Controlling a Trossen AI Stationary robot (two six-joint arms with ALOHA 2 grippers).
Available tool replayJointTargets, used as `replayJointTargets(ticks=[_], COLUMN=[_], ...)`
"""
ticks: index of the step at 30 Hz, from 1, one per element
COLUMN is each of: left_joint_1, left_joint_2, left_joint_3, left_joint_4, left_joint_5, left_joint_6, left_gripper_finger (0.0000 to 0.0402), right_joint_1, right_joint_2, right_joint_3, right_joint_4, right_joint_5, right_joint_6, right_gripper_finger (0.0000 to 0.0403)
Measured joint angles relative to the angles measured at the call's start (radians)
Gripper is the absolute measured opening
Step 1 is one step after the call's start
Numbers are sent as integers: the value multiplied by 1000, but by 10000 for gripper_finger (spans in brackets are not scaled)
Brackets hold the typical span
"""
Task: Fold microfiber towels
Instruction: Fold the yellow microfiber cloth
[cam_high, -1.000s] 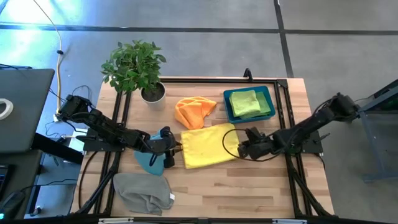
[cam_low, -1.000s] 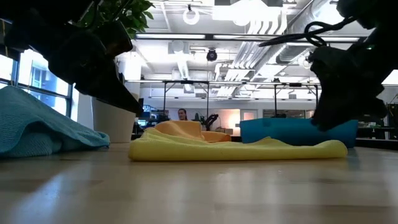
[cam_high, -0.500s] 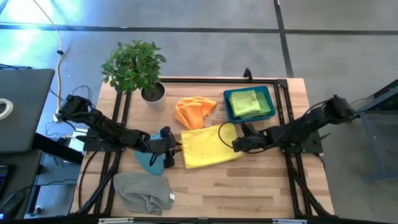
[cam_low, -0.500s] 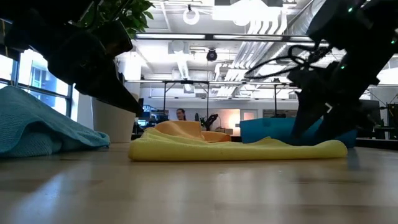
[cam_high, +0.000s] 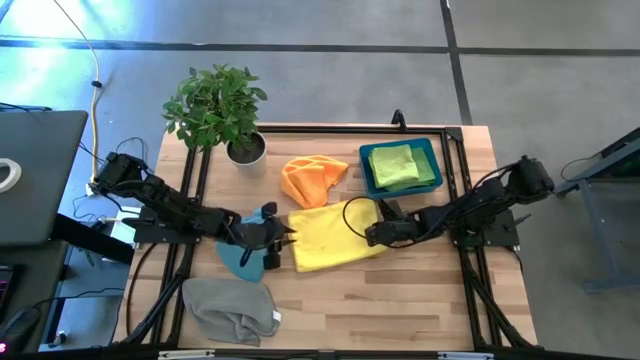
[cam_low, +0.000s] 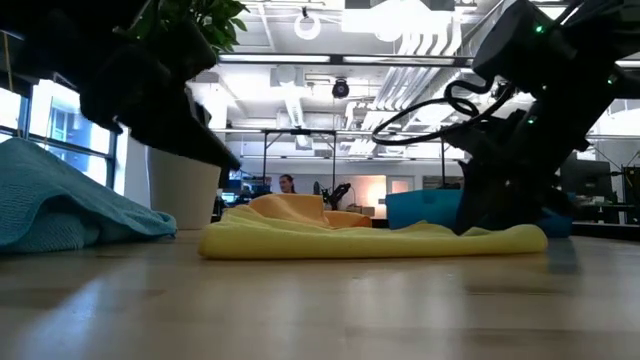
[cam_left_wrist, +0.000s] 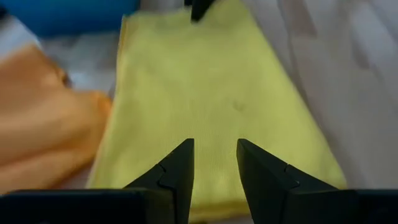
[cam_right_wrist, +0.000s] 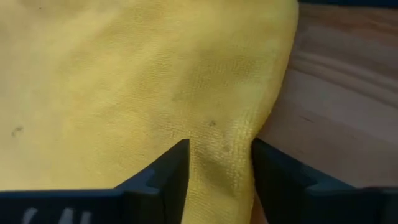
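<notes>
The pale wooden table (cam_low: 320, 310) runs from the low camera to the yellow towel (cam_low: 370, 240), which lies flat mid-table. The left gripper (cam_high: 283, 236) sits at its left edge, fingers apart over the cloth. The right gripper (cam_high: 368, 233) is on its right side, fingers apart and straddling a ridge of the cloth. A light blue towel (cam_low: 60, 205) is heaped on the left. Behind lie the orange towel (cam_low: 290, 208) and the blue bin (cam_low: 425, 208). Beyond is an open room with white ceiling ducts and a person (cam_low: 287, 184).
</notes>
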Motion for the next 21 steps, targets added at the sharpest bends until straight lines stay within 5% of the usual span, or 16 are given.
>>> replayJointTargets(ticks=[7,21], left_joint_1=[26,75], left_joint_2=[0,0], left_joint_3=[2,96], left_joint_4=[178,169], left_joint_5=[1,132], left_joint_6=[161,285], left_gripper_finger=[110,110], right_joint_1=[0,0], right_joint_2=[44,62], right_joint_3=[3,83], right_joint_4=[21,-123], right_joint_5=[33,59], right_joint_6=[107,158], right_gripper_finger=[83,3])
